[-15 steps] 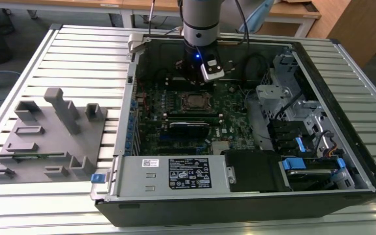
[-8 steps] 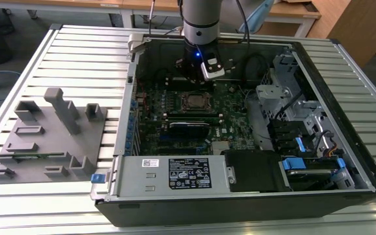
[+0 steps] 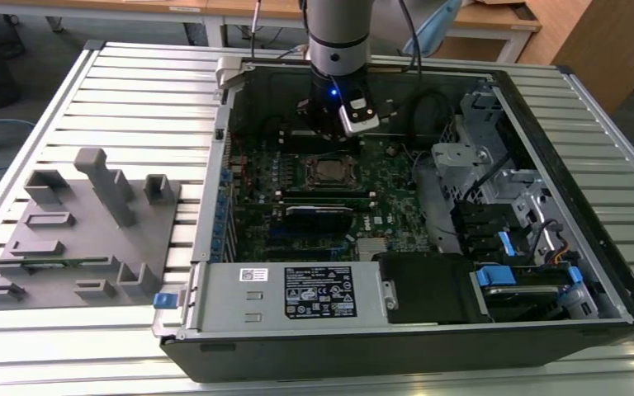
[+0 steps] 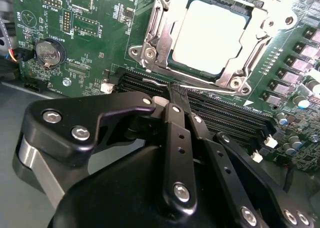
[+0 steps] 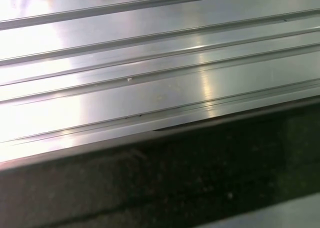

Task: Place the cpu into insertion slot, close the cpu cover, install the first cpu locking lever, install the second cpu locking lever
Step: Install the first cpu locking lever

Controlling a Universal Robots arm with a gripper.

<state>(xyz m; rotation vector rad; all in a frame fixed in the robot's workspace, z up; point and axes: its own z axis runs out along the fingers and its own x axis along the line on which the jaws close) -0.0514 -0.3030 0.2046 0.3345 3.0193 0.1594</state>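
Slatted aluminium table (image 3: 130, 91) carrying an open computer case (image 3: 405, 355) on its side; grey fixture block (image 3: 75, 231) at 9 o'clock of the case.

Exterior view: arm (image 3: 337, 33) enters from 12 o'clock and reaches down into the case. Gripper (image 3: 333, 136) is low over the green board. The insertion slot (image 3: 328, 171) is just beside it at 6 o'clock. Power supply box (image 3: 295, 293) at 6 o'clock, well apart.

Second wrist view: the cpu (image 4: 210, 33) lies flat in the slot, grey top showing through the window of the cpu cover (image 4: 257, 45). The cover is down over it, so steps one and two read as done. A silvery lever rod (image 4: 215, 88) runs along the socket edge nearest the memory slots (image 4: 225, 113); a second lever (image 4: 159, 23) runs along the adjoining edge. Cannot tell whether either is hooked under its catch. Judgement: work is at the lever stage. Gripper (image 4: 176, 90) has its black fingers (image 4: 175, 128) drawn narrow, tips together right at the near rod. Cannot tell whether they touch it.

First wrist view: table slats (image 5: 150, 53) and a dark case wall (image 5: 175, 178).
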